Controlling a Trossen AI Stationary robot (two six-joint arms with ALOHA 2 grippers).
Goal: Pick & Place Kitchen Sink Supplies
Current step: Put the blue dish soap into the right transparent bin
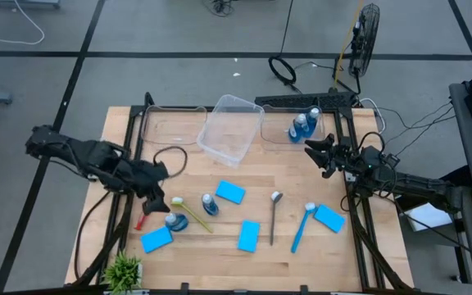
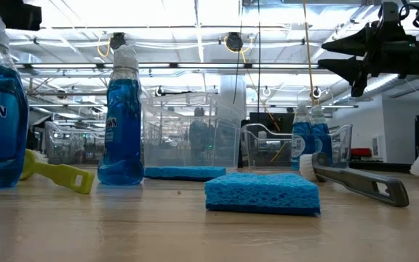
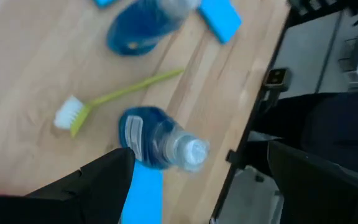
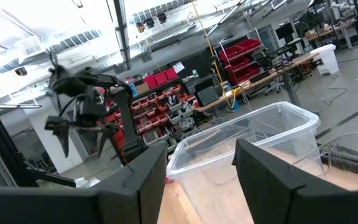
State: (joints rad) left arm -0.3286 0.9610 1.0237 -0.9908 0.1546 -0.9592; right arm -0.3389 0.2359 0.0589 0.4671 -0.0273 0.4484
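Judging by the table, I am early on: only two small blue bottles with pale caps (image 1: 304, 124) stand in the far right clear plastic bin (image 1: 328, 115). My left gripper (image 1: 158, 201) hangs spread wide over a blue bottle (image 3: 159, 140) at the near left; my right gripper (image 1: 318, 156), part-open and empty, waits near the filled bin. Sponges, brushes and other bottles still lie loose on the wood.

two bottles (image 1: 303, 125) in right bin (image 1: 326, 121), plant (image 1: 124, 268) at table corner

Grey floor (image 1: 179, 74) with dark seams; red storage bins (image 4: 160, 102); bright ceiling lights (image 2: 195, 14)
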